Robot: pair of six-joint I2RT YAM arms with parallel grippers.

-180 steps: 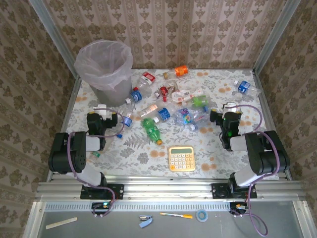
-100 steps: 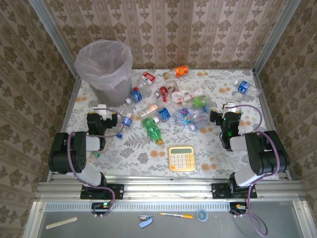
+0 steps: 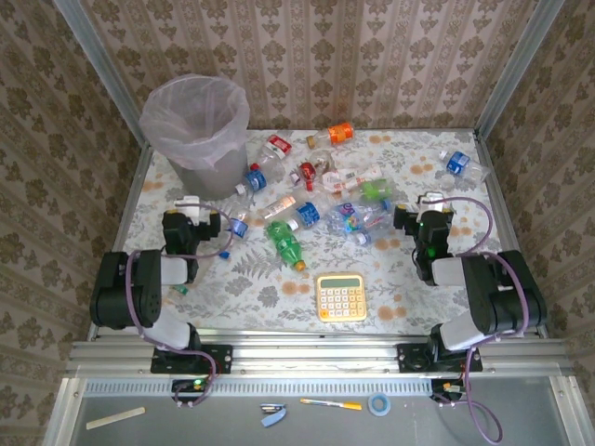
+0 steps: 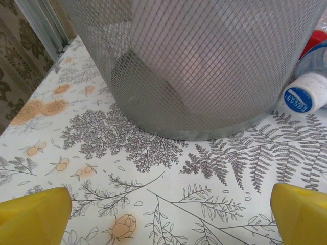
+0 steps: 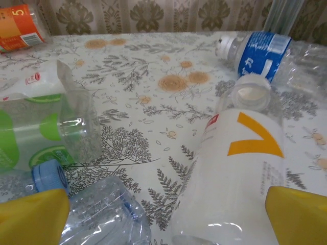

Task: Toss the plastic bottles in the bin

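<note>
Clear plastic, mostly crushed: the plastic bottles [image 3: 321, 190] lie scattered over the floral table [image 3: 270, 279], ahead of both arms and outside the bin [image 3: 200, 172]. The right gripper [image 5: 163, 219] has its jaws spread wide and grips nothing. A V-marked bottle [image 5: 240, 163] lies directly ahead of it with its uncapped mouth pointing away. A blue-labelled bottle [image 5: 263, 48] lies beyond that, and a green-labelled bottle [image 5: 30, 132] ahead to the left. The left gripper [image 4: 166, 219] is likewise spread and empty, facing the bin's mesh wall close ahead, with a blue-capped bottle [image 4: 301, 97] ahead to its right. Step in hand, as judged: the approach to a first pick. The next move calls for the right gripper to advance astride the V-marked bottle, close across its body and carry it leftward over the bin's rim. The thin walls may buckle or slip.
</note>
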